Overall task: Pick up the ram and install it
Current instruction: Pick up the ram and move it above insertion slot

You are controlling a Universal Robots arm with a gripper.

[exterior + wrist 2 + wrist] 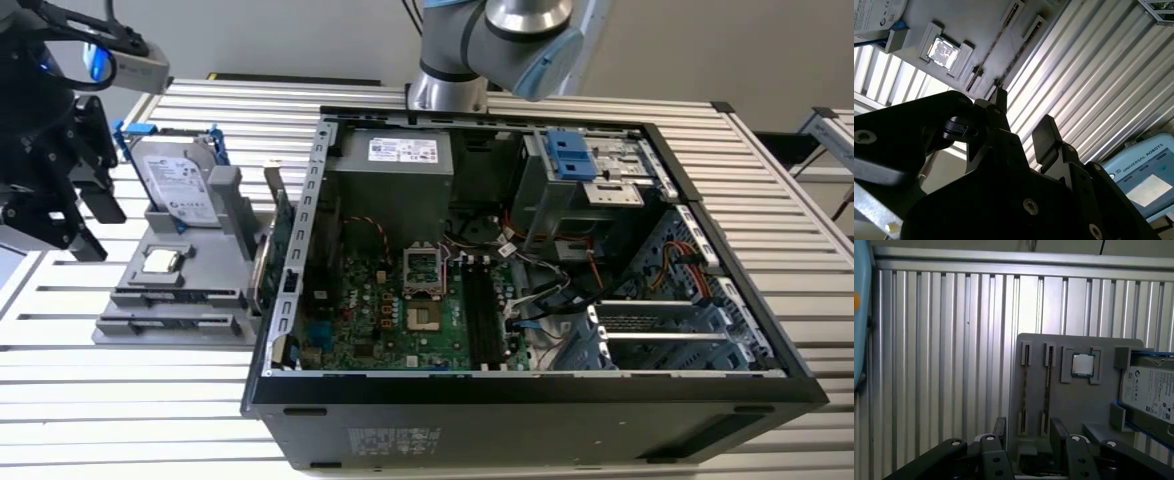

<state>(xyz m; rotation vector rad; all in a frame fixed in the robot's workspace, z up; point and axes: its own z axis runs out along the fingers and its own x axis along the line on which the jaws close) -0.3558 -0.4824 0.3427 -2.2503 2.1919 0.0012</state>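
Observation:
The ram shows as two thin dark sticks standing on edge in the slots of a grey holder (1069,405). One ram stick (1025,390) lies in line with the gap between my fingers, and the other ram stick (1046,390) sits beside it. The same sticks (991,57) appear in the second wrist view. My gripper (1029,432) is open, hovers just off to the side of the holder and holds nothing. In the exterior view the gripper (83,225) hangs at the exterior view's left of the holder (174,300).
The holder also carries a silver processor chip (1082,364) and a hard drive (176,180) in a blue bracket. An open computer case (534,390) with its motherboard (400,320) lies at the exterior view's right of the holder. A blue pendant (1146,182) rests on the ribbed table (944,365).

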